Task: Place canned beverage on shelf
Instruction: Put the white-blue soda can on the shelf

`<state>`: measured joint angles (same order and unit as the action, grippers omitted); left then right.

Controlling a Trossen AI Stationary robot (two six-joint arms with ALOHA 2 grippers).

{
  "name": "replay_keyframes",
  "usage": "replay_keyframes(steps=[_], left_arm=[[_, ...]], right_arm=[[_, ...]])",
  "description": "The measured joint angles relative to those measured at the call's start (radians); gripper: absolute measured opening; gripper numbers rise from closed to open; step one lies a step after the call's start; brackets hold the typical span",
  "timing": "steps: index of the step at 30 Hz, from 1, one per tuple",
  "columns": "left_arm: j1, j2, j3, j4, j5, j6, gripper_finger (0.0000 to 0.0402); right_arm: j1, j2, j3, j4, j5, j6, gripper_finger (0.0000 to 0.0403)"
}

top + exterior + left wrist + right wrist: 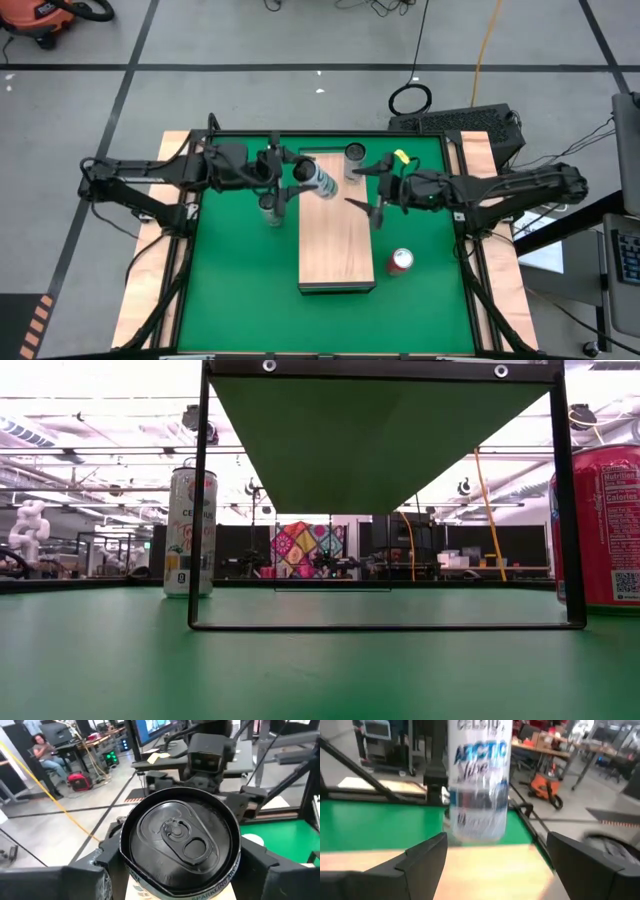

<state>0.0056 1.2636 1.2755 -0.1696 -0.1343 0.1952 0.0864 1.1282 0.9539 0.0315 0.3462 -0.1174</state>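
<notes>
Status: placement under way, not finished.

Held can point(318, 178): slim white-and-blue, tilted, at upper centre of the high view, above the upper-left corner of the shelf point(336, 245); not yet resting on the board, as far as can be judged. Fills the left wrist view lid-on, dark fingers either side.

Left gripper point(291, 176): clamped on the held can.

Right gripper point(370, 190): fingers spread wide, holding nothing, over the upper-right part of the shelf, facing the held can.

Dark-topped can point(355, 153): upright at the shelf's top edge; whether on the board or just beyond it cannot be told.

Tall can point(270, 208): on the green table point(235, 280), left of the shelf.

Red can point(401, 261): on the table, right of the shelf, lower centre-right.

Remaining, by judgement: righting and lowering the held can, release; two cans off the shelf.
</notes>
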Motion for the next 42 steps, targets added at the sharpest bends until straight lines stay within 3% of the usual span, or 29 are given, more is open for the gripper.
replay_keyframes(steps=[8, 15, 42], left_arm=[[0.146, 0.000, 0.000, 0.002, 0.136, -0.036, 0.0247], [0.215, 0.030, 0.002, 0.001, 0.174, -0.059, 0.0247], [0.276, 0.221, 0.002, 0.008, 0.183, -0.005, 0.0257]], right_arm=[[0.000, -0.117, 0.000, -0.312, -0.008, 0.079, 0.0327], [0.011, -0.181, -0.001, -0.502, -0.010, 0.171, 0.0314], [0.054, -0.193, -0.109, -0.522, -0.008, 0.282, 0.0313]])
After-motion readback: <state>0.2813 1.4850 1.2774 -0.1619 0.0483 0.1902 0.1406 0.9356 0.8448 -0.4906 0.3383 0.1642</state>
